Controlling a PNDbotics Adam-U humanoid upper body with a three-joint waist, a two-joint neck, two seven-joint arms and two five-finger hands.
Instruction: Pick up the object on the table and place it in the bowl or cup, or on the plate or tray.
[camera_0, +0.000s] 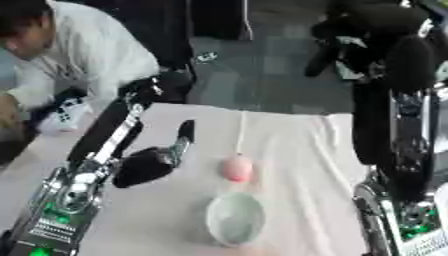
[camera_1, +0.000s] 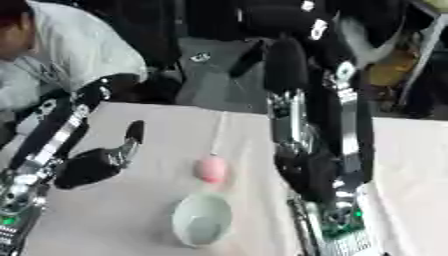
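Pink egg-shaped object (camera_0: 236, 168) at frame centre on the cloth-covered table (camera_0: 289, 150), pale green bowl (camera_0: 234, 218) just below it, left hand (camera_0: 157, 161) left of object, fingers straight, holding nothing, right hand's finger state cannot be told.

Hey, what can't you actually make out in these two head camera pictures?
- Pink rounded object: blurred, identity unclear.
- Pale green bowl: contents blurred, both views.
- Right hand: fingers lost in dark blur, right eye view.
- Left hand: fingers indistinct, apart from the object.

Cloth-covered table (camera_0: 289, 150); bowl (camera_0: 234, 218) (glossy)
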